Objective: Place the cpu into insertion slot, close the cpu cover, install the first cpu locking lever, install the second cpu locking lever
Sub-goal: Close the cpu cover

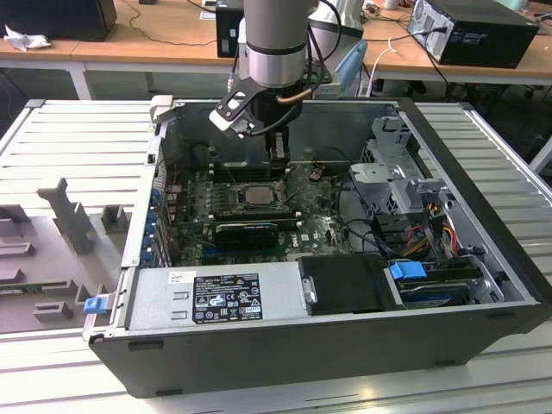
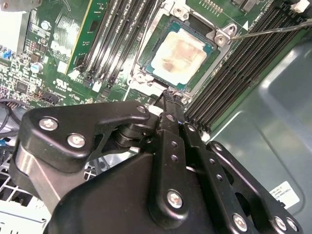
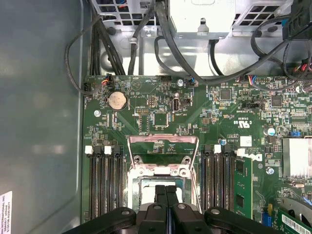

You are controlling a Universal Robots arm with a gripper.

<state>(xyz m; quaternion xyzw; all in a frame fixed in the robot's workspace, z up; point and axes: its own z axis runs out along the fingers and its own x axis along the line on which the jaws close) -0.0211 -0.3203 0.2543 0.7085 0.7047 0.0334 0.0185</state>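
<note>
The cpu (image 2: 178, 53), a pale beige square, lies flat in the insertion slot (image 2: 142, 78), seated inside its grey metal surround. From the exterior view the cpu (image 1: 256, 195) shows silvery on the green motherboard. The cpu cover (image 3: 163, 140) is swung open, and the board shows through its square window. My gripper (image 3: 166, 191) is shut with nothing between its black fingers (image 2: 171, 117). Its tip hangs at the slot's edge on the cover's hinge side, just above the board. A thin metal lever (image 2: 273, 30) runs out from one corner of the slot. In the exterior view my gripper (image 1: 278, 162) reaches down into the case.
Black memory slots (image 3: 103, 180) flank the insertion slot on both sides. A long black graphics card (image 1: 246, 231) lies in front of it. Cables (image 3: 112, 48) hang near the drive cage (image 1: 392, 164). The case walls (image 1: 285, 345) and the power supply (image 1: 220, 297) close in the space.
</note>
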